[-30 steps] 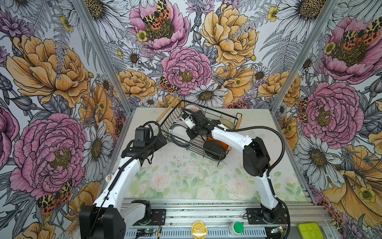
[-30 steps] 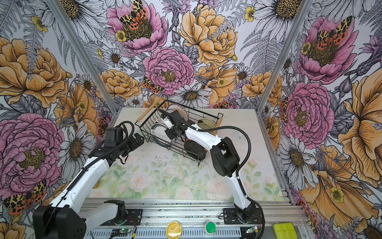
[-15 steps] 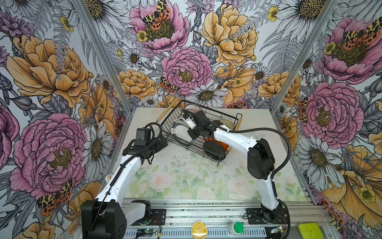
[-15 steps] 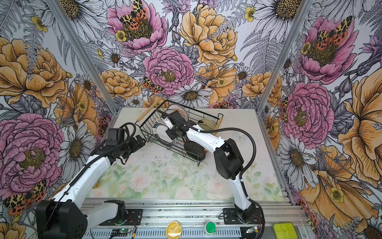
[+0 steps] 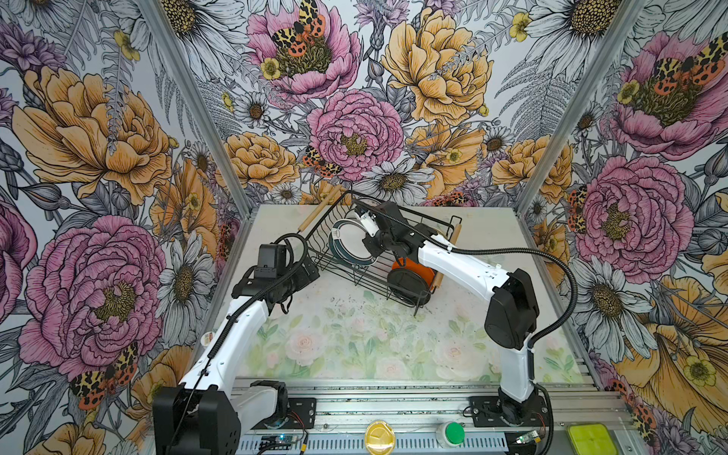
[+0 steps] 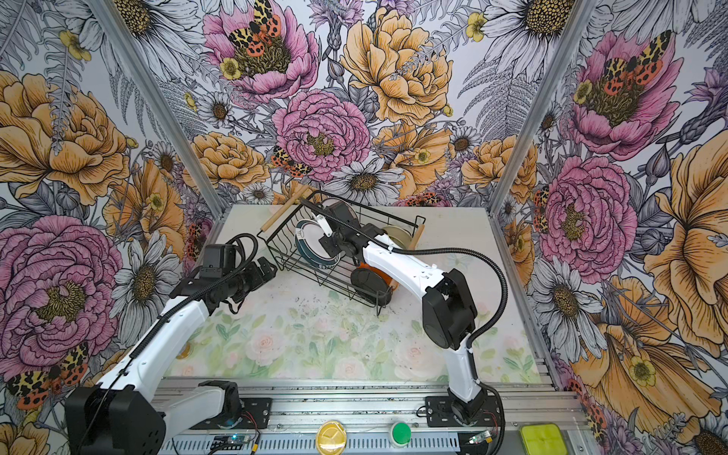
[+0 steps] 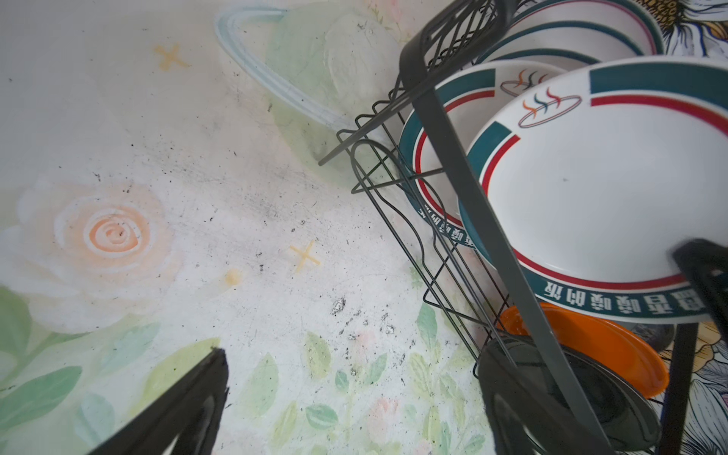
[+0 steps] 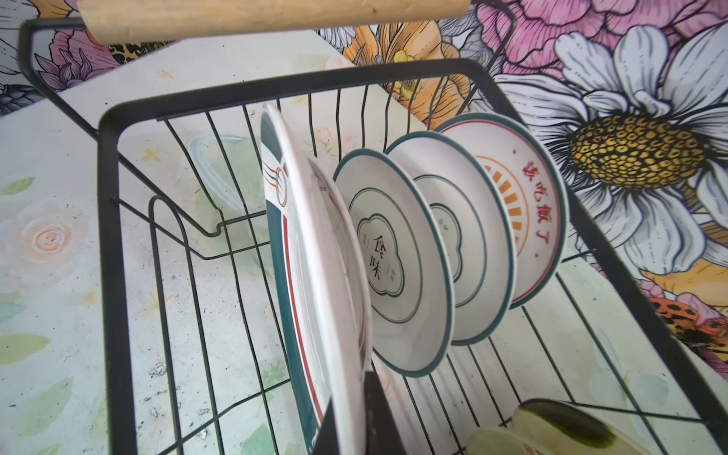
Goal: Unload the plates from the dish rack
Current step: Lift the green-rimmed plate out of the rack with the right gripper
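One plate (image 8: 315,275) apparently in right gripper (image 8: 350,417)

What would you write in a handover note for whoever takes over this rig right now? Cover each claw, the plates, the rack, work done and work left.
Right claw: shut on the rim of a teal-and-red-rimmed plate, which is inside the dish rack.
Left claw: open, holding nothing, at the rack's left end.
Plates: every visible one, including the orange plate and black plate, is in the rack.
Done: no plate lies on the table.
Left: lift out every plate.
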`<action>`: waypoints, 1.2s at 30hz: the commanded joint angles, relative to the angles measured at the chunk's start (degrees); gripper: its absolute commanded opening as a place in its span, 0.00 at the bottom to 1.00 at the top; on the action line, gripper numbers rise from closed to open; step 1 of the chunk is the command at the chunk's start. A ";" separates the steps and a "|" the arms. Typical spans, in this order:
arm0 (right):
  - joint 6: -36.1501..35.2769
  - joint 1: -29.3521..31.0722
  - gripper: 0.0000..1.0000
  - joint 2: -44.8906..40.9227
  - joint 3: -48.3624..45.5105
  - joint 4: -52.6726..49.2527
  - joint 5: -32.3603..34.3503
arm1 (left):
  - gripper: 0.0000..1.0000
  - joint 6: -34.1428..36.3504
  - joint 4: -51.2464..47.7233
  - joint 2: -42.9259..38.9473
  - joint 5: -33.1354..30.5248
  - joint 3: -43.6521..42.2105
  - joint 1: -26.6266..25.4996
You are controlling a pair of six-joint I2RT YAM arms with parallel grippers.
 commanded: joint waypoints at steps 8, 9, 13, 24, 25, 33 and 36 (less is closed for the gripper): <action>-0.70 1.63 0.00 -12.80 -2.81 1.75 4.29 | 0.99 -0.30 -0.30 -3.48 1.87 1.34 -0.90; -0.72 1.81 0.00 -13.87 -3.49 1.80 4.63 | 0.99 -0.42 -0.32 -3.65 1.81 1.34 -1.20; 0.92 2.69 0.00 -20.08 -7.91 1.95 6.30 | 0.99 -1.02 -0.32 -4.62 1.50 1.25 -3.09; 14.24 3.92 0.00 -42.12 -28.96 2.59 5.19 | 0.99 -4.45 -0.32 -7.72 -1.13 0.21 -11.50; 15.94 3.94 0.00 -44.30 -31.20 2.59 4.58 | 0.99 -4.67 -0.31 -8.39 -1.46 -0.18 -12.30; 32.27 5.57 0.00 -54.38 -42.40 2.42 -3.34 | 0.96 -7.82 0.64 -14.55 -2.82 -4.38 -17.43; 38.63 5.74 0.00 -54.59 -44.15 2.52 -5.91 | 0.94 -8.74 1.42 -16.47 -2.60 -5.98 -19.13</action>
